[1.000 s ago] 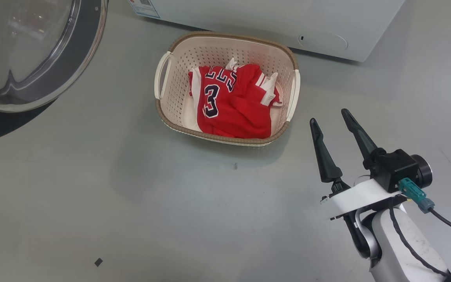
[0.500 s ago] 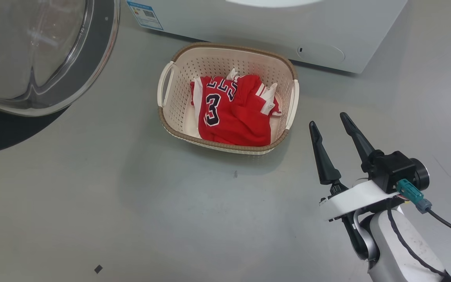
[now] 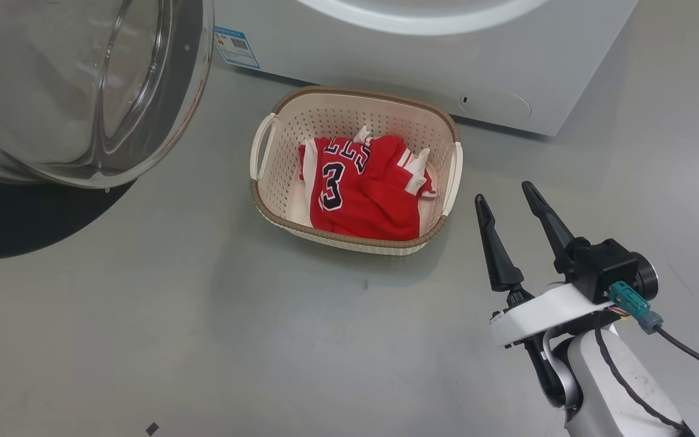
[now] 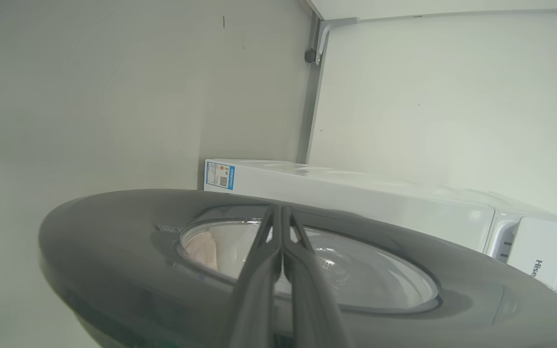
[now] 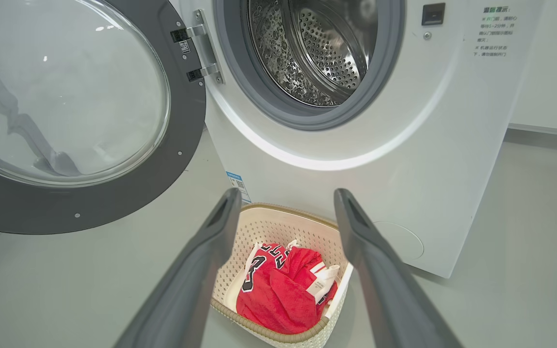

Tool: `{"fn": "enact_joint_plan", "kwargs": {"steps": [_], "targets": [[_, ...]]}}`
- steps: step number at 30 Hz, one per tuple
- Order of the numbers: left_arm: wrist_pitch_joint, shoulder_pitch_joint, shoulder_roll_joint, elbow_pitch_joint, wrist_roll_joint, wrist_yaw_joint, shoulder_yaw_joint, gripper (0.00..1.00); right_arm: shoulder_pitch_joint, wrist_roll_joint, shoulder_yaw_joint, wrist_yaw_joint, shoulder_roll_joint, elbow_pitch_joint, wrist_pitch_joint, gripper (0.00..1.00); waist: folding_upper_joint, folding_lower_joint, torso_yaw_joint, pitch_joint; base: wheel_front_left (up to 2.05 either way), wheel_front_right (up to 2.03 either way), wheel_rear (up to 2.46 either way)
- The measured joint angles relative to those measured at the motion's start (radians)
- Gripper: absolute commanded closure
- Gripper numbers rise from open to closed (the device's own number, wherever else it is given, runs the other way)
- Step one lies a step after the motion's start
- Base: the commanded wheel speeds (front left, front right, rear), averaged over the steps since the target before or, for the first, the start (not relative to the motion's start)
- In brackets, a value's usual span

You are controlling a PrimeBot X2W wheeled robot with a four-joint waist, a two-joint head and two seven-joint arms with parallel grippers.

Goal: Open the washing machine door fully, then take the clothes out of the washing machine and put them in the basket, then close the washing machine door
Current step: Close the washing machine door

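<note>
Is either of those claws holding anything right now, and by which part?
Nothing is held. The right claw is open and empty beside the basket; the left claw is shut on nothing, at the washing machine door.

A smooth grey floor (image 3: 216,340) stretches wide, marked by a small black square scrap (image 3: 152,428) at the near left and a dark speck (image 3: 364,284) near its middle. At the far right, a white wall panel (image 5: 554,72) meets a grey skirting strip (image 5: 544,137).
</note>
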Motion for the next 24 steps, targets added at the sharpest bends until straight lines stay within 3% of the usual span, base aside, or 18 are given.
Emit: {"fn": "enact_joint_plan", "kwargs": {"steps": [18,24], "targets": [[0.252,0.058,-0.091,0.002,-0.012,-0.136,-0.046,1.0,0.024,0.01,0.012,0.002,0.005,0.021,-0.008,0.0,0.0,0.0,0.014,-0.053,0.0,0.0,0.0],[0.315,0.087,-0.113,-0.002,-0.02,-0.151,-0.05,1.0,0.024,0.01,0.017,0.003,0.009,0.021,-0.009,0.0,0.0,0.0,0.024,-0.065,0.0,0.0,0.0]]}}
